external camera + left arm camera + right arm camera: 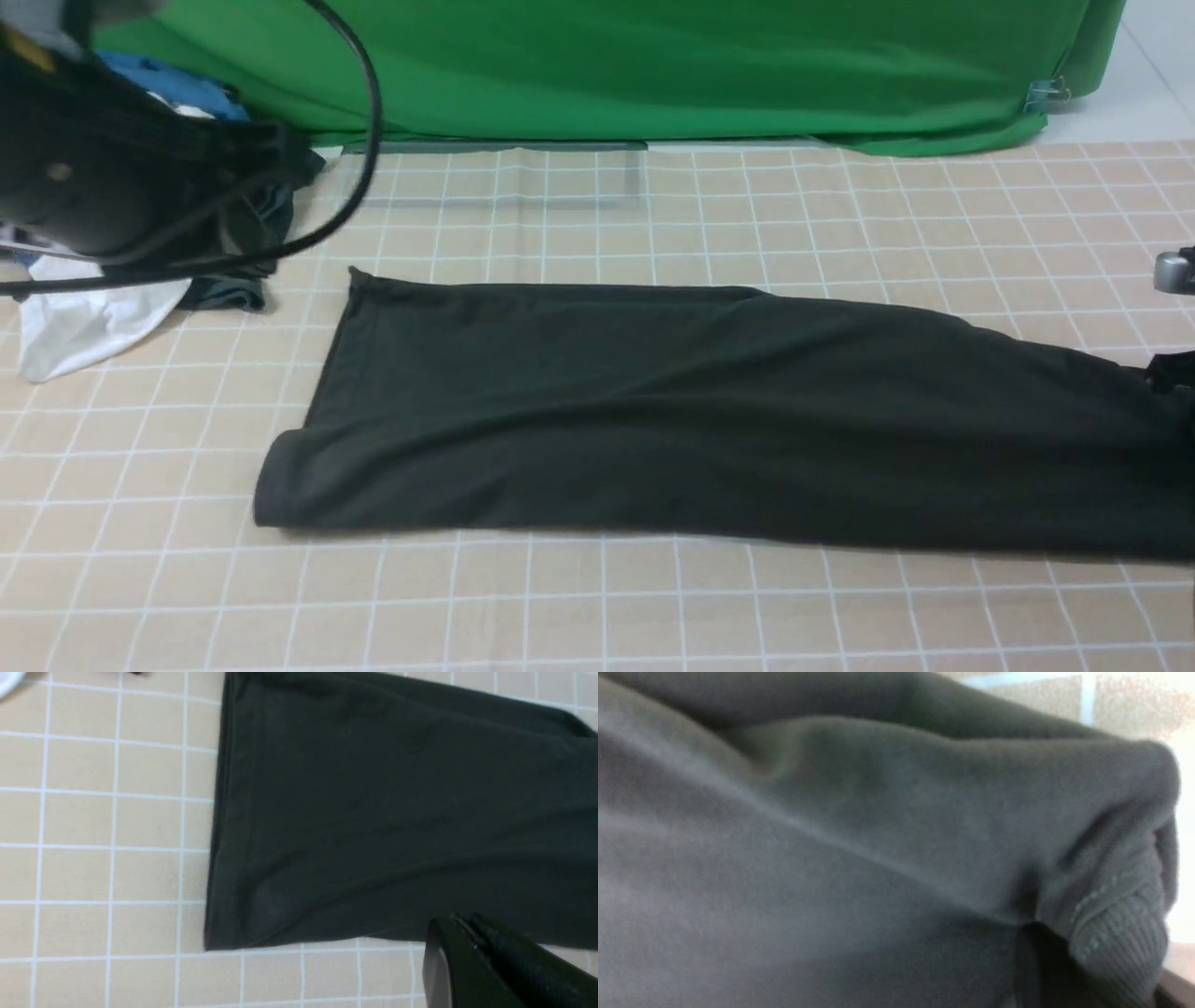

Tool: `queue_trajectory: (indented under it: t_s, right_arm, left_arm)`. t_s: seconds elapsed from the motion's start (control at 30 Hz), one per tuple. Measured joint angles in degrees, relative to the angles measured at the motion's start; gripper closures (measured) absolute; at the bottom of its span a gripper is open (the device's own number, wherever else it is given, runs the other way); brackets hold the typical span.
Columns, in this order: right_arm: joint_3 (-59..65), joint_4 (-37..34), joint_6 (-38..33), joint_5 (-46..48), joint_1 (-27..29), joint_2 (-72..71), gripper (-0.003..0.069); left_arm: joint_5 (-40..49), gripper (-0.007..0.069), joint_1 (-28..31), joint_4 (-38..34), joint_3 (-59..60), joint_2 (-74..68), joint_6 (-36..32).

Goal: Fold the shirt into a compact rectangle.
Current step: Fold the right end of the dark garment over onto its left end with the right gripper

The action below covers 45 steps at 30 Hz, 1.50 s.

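Left gripper (460, 921): fingers pressed together, nothing between them.
Shirt (653, 411): a long black strip, flat on the table (560, 607). Its near edge runs under the left fingertips, and its hem end lies to their left.
Right gripper (1174, 371): at the strip's other end, mostly out of sight. Its fingers are pinching the shirt.
Collar (1120, 924): ribbed and bunched, seemingly right at the right fingers.
White garment (84, 317): beyond the left fingers, apart from the shirt.
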<state>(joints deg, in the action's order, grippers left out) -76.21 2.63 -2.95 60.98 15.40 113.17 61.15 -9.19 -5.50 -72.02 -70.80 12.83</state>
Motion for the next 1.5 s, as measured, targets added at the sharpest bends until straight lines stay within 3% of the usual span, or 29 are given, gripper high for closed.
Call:
queue_trajectory:
  t_s: [0.13, 0.4, 0.73, 0.8, 1.03, 1.27, 1.5]
  right_arm:
    - [-4.9, 4.8, 2.1, 4.2, 0.8, -4.2, 0.0557]
    - [-15.5, 3.4, 4.1, 8.1, -1.9, -9.9, 0.0557]
    - [-24.9, -4.8, 5.7, 8.9, -20.1, -10.8, 0.0557]
    - [-27.1, -7.8, 6.7, 8.9, -26.0, -9.7, 0.0557]
    - [-30.2, -14.4, 8.6, 4.5, -38.9, -4.8, 0.0557]
    - [-30.7, -18.7, 9.1, -4.2, -47.5, 0.5, 0.0557]
    - [-30.8, -21.8, 9.3, -11.7, -51.9, 5.0, 0.0555]
  left_arm:
    - [0.4, 0.0613, 0.0, 0.0, 1.3, 5.2, 0.0]
    - [1.0, 0.0612, 0.0, 0.3, 1.5, 6.7, 0.0]
    - [-0.2, 0.0612, 0.0, -0.7, 1.5, 6.6, 0.0]
    - [-0.5, 0.0612, 0.0, -1.1, 1.5, 6.6, 0.0]
    - [-0.9, 0.0612, 0.0, -1.3, 1.6, 6.6, 0.0]
    - [-1.0, 0.0612, 0.0, -1.5, 1.6, 6.6, 0.0]
    - [-1.0, 0.0612, 0.0, -1.5, 1.6, 6.6, 0.0]
